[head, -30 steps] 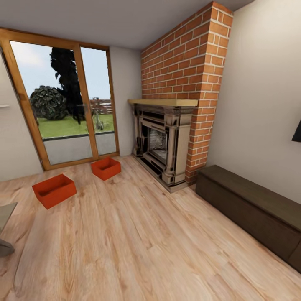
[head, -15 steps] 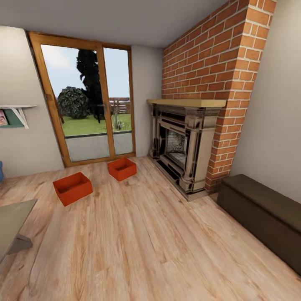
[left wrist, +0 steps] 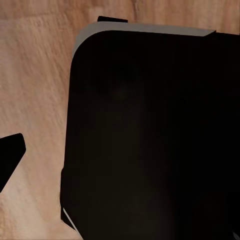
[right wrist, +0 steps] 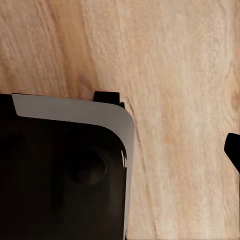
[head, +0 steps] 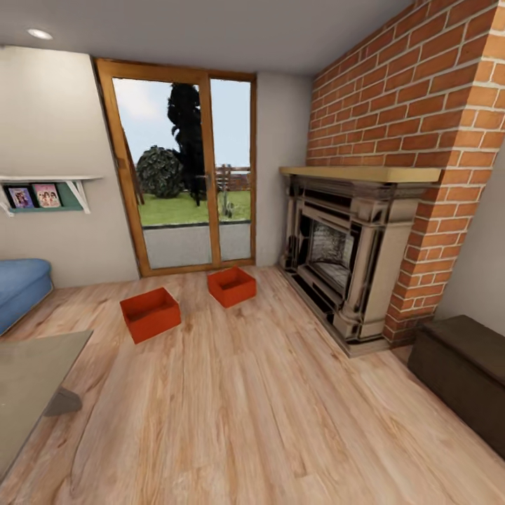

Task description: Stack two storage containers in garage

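Two orange-red open-top storage containers stand on the living room's light wood-plank floor (head: 252,414), before the wood-framed glass doors (head: 186,168). The nearer container (head: 150,313) is left of the middle; the other container (head: 231,285) sits a little further back and to its right, apart from it. Both are empty and some way ahead of me. In the left wrist view a dark fingertip (left wrist: 10,152) pokes in over the planks beside my black base (left wrist: 150,135). The right wrist view has a dark fingertip (right wrist: 234,150) at its edge, next to my base (right wrist: 60,175).
A brick fireplace (head: 337,259) juts out on the right, with a dark low bench (head: 463,372) nearer me along that wall. A blue sofa (head: 21,287) and a low table (head: 28,393) are on the left. A wall shelf (head: 42,196) hangs above the sofa.
The whole head picture has shifted right as the camera turned left: the sofa and shelf have come into sight. The containers have not moved on the floor.
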You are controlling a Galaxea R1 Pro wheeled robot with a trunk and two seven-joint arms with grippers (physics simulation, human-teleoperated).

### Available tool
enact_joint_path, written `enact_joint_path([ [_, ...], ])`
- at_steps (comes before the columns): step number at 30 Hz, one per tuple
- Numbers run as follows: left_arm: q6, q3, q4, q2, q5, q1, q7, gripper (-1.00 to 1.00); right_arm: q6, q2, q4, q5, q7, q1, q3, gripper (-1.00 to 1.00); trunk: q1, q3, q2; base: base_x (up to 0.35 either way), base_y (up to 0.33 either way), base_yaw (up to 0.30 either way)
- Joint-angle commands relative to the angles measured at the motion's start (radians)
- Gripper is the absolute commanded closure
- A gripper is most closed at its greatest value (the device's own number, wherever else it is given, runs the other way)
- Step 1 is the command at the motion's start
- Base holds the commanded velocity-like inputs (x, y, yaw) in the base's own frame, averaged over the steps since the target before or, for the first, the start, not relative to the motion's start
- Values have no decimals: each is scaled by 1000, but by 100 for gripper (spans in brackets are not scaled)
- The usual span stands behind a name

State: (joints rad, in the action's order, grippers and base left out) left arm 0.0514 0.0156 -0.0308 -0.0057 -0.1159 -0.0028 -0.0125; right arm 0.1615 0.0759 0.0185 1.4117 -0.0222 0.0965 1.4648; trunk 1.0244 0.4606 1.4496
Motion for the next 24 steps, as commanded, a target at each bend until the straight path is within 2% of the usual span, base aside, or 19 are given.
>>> enact_joint_path([
  [1, 2, 1, 0, 0, -8, 0, -1, -100, 3, 1, 1, 10, -2, 0, 6, -100, 1, 1, 0, 322, 0, 270],
  [24, 2, 1, 0, 0, -8, 0, -1, -100, 3, 1, 1, 9, -2, 0, 6, -100, 1, 1, 0, 322, 0, 270],
])
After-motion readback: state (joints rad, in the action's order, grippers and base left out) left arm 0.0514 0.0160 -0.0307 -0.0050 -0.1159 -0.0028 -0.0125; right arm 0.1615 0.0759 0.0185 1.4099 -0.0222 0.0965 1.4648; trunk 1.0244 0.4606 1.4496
